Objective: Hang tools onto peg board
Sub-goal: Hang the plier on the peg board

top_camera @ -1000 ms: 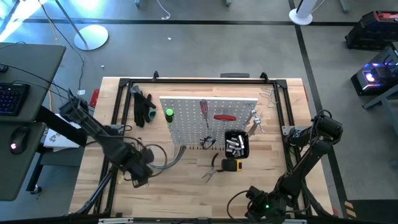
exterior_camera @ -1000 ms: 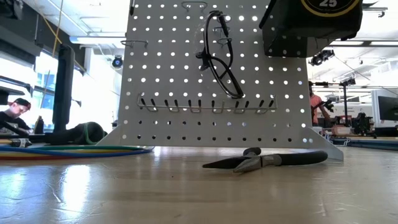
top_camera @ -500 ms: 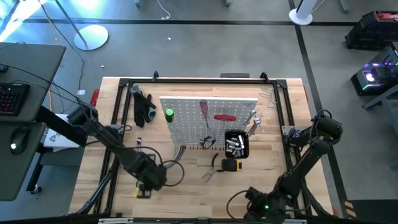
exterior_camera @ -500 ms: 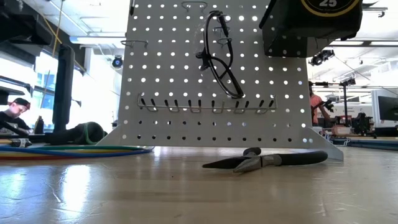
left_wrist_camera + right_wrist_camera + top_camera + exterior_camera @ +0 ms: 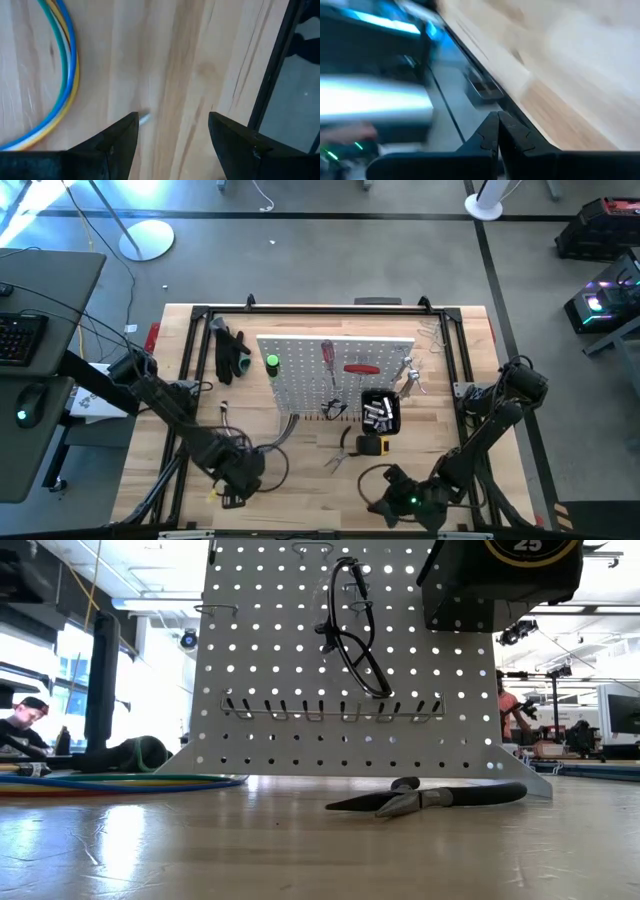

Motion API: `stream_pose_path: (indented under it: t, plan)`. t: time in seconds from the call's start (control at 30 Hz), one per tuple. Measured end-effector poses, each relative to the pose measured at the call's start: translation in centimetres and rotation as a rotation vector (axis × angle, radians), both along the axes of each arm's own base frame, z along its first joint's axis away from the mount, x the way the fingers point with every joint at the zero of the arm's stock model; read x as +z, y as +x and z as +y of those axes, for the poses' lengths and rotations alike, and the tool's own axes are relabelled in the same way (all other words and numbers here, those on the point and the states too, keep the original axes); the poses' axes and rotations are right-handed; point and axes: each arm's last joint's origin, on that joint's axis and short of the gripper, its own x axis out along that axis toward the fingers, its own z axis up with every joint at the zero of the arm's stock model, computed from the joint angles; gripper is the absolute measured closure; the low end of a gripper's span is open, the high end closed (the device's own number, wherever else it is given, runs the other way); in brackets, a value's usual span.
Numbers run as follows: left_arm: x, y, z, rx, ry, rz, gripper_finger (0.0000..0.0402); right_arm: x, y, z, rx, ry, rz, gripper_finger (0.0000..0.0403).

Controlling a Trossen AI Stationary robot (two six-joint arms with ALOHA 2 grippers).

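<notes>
Left gripper (image 5: 232,480) is held low over the table (image 5: 300,485) near its front edge, fingers spread apart, nothing gripped. Right gripper (image 5: 497,131) is pressed together at the front edge. Pliers (image 5: 340,450) are left lying before the peg board (image 5: 300,375).

Left gripper (image 5: 172,131) gapes wide; right gripper (image 5: 497,131) pinched closed

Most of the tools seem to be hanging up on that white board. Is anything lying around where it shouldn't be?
Yes. Black-handled pliers lie flat on the table in front of the peg board. A bundle of coloured cables also lies loose on the wood near the left gripper.
</notes>
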Motion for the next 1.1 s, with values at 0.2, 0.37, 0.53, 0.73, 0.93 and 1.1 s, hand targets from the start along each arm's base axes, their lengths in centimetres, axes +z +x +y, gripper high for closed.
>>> stream_pose_path:
  t: [0.2, 0.37, 0.53, 0.73, 0.93, 1.1]
  plan:
    - [-0.1, -3.0, -2.5, -0.014, 0.048, 0.007, 0.0167, 1.2, -1.5, 0.6, -0.142, 0.022, -0.098, 0.0403]
    - [-1.5, -5.2, -4.3, 0.021, -0.086, 0.036, 0.0175, 2.5, -3.4, -0.6, -0.354, 0.003, -0.151, 0.0403]
    - [-2.3, -5.8, -5.3, 0.137, -0.26, 0.02, 0.0195, 4.1, -4.3, -2.7, -0.354, -0.054, -0.085, 0.0403]
    - [-1.1, -4.4, -5.6, 0.266, -0.367, -0.144, 0.0207, 5.3, -4.6, -5.1, -0.319, -0.155, -0.008, 0.0403]
    - [0.8, -3.4, -4.2, 0.22, -0.412, -0.23, 0.0209, 6.0, -3.9, -6.3, -0.191, -0.221, 0.05, 0.0403]
    - [4.2, -3.2, -0.9, 0.261, -0.444, -0.322, 0.0209, 6.0, -3.7, -6.6, -0.098, -0.244, 0.096, 0.0403]
